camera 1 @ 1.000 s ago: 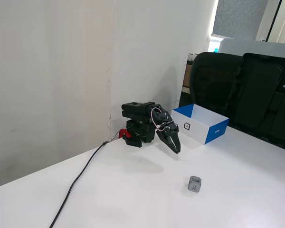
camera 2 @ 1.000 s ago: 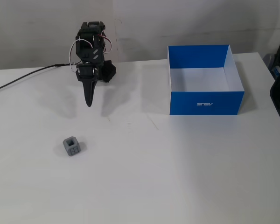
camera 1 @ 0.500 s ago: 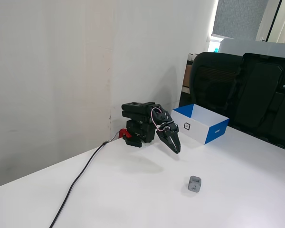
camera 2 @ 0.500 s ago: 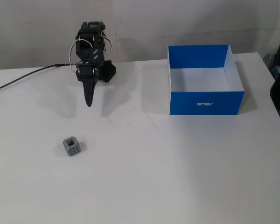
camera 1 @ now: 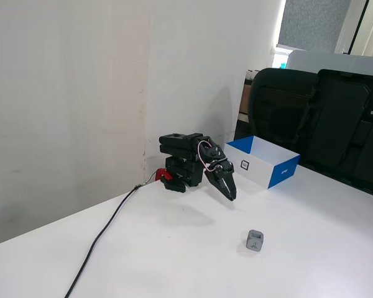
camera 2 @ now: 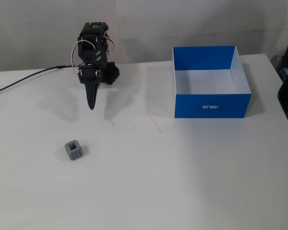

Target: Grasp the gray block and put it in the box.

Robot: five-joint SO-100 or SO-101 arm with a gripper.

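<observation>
Gray block [camera 2: 74, 150] sits alone on the white table [camera 2: 192, 182], well apart from the box [camera 2: 212, 104]. Folded near its base, the gripper [camera 2: 91, 106] has its fingers pressed together, empty. It should probably open wide and descend squarely. Being a cube, the block has no long axis; its hollow face points upward.

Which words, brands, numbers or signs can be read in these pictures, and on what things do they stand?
"ASUS", white and upside down, on the blue outer wall of the box.
Square black-outlined label on a white side of the box: too small to read.
Dark mark on the gray block: not readable.
</observation>
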